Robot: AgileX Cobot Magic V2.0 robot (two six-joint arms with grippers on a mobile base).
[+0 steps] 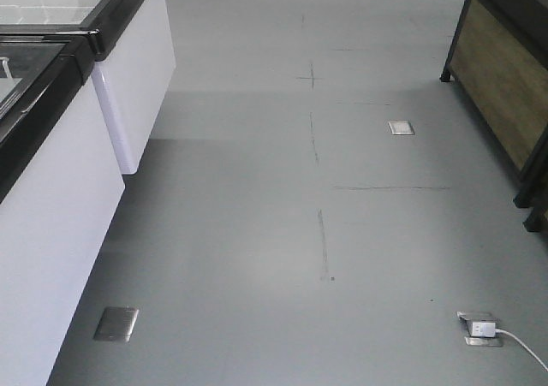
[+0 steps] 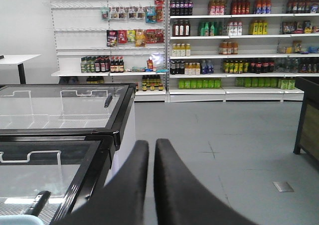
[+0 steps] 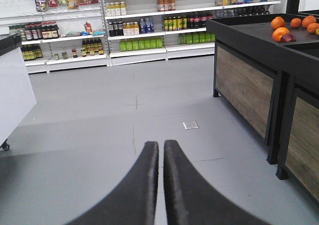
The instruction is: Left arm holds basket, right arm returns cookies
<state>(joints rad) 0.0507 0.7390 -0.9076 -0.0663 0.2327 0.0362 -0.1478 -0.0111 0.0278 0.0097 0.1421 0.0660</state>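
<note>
Right, front view: grey floor (image 1: 257,232), white chest freezers (image 1: 51,198) on the left, floor socket (image 1: 479,328) with a white plug.

Left wrist view: left gripper (image 2: 151,145) clamped together on nothing, beside a glass-lidded freezer (image 2: 60,110). A light blue sliver in the bottom-left corner is seemingly the basket (image 2: 15,220).

Right wrist view: right gripper (image 3: 161,145) likewise closed and empty, facing drink shelves (image 3: 139,30). Oranges (image 3: 279,28) sit on a dark stand (image 3: 249,85).
</note>
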